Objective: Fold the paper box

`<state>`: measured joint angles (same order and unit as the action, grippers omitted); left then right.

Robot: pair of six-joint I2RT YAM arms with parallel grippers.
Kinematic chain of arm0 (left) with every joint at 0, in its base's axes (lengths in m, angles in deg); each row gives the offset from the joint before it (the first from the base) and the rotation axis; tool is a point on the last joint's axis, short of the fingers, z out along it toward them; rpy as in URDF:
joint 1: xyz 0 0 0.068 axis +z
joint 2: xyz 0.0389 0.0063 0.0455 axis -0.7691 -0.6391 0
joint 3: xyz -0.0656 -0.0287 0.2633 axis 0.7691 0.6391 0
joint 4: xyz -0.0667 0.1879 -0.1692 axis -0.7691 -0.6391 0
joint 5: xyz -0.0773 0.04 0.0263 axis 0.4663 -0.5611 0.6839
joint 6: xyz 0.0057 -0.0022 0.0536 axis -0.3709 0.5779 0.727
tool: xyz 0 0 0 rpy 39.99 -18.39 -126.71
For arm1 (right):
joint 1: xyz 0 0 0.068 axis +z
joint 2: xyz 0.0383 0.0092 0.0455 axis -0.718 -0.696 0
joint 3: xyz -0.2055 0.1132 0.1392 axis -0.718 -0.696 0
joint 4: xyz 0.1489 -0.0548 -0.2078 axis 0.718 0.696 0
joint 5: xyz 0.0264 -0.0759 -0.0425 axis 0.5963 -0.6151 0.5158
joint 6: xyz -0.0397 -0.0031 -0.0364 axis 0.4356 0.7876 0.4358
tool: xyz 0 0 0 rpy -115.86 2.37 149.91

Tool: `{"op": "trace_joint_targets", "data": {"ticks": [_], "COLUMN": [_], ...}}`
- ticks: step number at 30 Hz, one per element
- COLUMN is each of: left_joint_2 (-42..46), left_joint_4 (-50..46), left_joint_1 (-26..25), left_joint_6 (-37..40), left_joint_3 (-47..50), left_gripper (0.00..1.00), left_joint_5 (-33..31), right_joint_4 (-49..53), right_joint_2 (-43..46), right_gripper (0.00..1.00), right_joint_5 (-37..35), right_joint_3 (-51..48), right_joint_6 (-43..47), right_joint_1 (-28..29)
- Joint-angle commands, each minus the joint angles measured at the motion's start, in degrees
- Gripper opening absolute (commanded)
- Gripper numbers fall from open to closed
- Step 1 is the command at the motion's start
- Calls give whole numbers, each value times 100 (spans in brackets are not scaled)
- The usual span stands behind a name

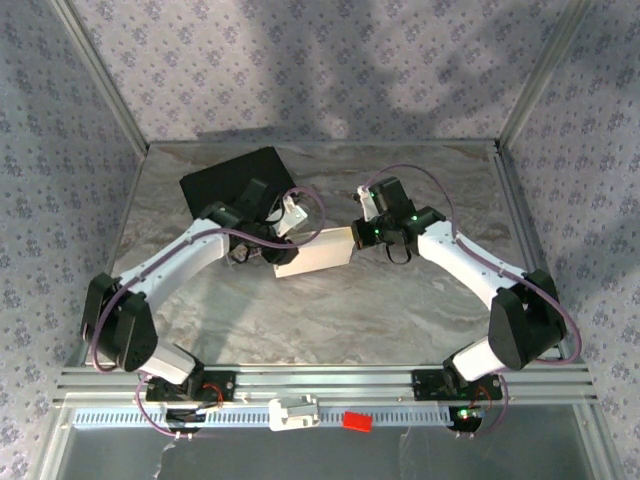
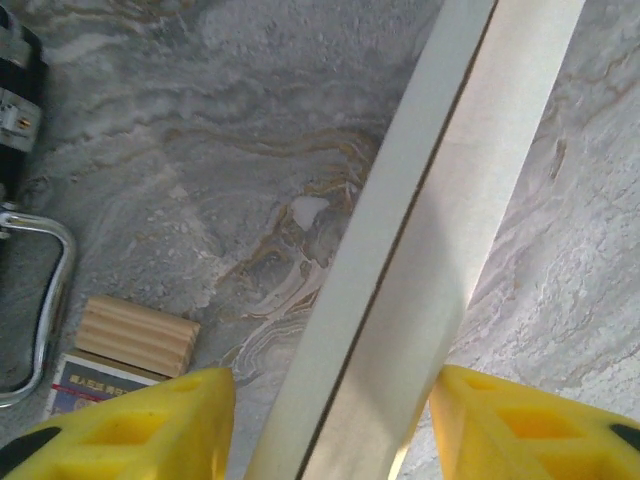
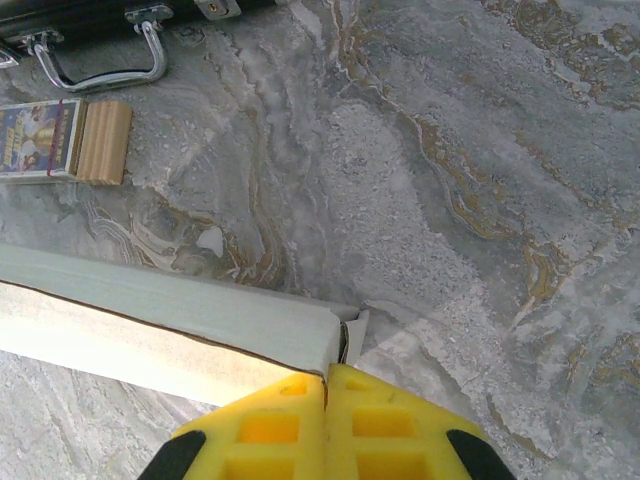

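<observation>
The paper box (image 1: 316, 252) is a white, long, upright shape standing slantwise on the marble table between both arms. In the left wrist view the paper box (image 2: 420, 240) runs diagonally between my yellow fingers; my left gripper (image 2: 332, 385) is open and straddles it, the right finger (image 2: 520, 420) touching its edge and a strip of table showing beside the left finger (image 2: 150, 420). My left gripper (image 1: 272, 248) is at the box's left end. My right gripper (image 3: 326, 378) is shut, its tips pressed against the end corner of the paper box (image 3: 180, 325), where a small flap (image 3: 352, 335) sticks out. My right gripper (image 1: 357, 236) is at the right end.
A black case (image 1: 235, 180) lies at the back left, its chrome handle (image 3: 105, 60) facing the box. Beside it sit a small ridged wooden block (image 3: 105, 140) and a tiny printed card (image 3: 38, 135). Bare marble table (image 1: 400, 310) spreads in front and to the right.
</observation>
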<state>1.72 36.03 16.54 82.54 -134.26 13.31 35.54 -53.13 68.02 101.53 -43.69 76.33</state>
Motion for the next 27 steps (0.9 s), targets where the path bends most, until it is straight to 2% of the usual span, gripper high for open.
{"op": "trace_joint_targets", "data": {"ticks": [1, 9, 12, 17, 21, 24, 27], "left_joint_2": [386, 731, 938, 1218, 1354, 1240, 1149], "left_joint_4": [383, 353, 363, -92, -633, -1049, -1257], "left_joint_1": [48, 77, 200, 351, 604, 923, 939], "left_joint_6": [-500, -634, -873, -1561, -2011, -2301, -1925], "left_joint_3": [182, 465, 407, 210, 180, 6, -129], "left_gripper": [56, 59, 55, 48, 41, 39, 39], "left_joint_5": [-21, -150, -55, -261, -125, 443, 581], "right_joint_4": [622, 796, 788, 768, 770, 835, 872], "right_joint_2": [-127, -194, -232, -354, -411, -464, -532], "right_gripper": [0, 0, 0, 0, 0, 0, 0], "right_joint_5": [-160, -327, -350, -471, -559, -601, -588], "right_joint_3": [87, 363, 367, 371, 580, 662, 751], "right_joint_6": [-139, -238, -253, -318, -365, -376, -367], "right_joint_1": [85, 130, 173, 285, 356, 375, 375]}}
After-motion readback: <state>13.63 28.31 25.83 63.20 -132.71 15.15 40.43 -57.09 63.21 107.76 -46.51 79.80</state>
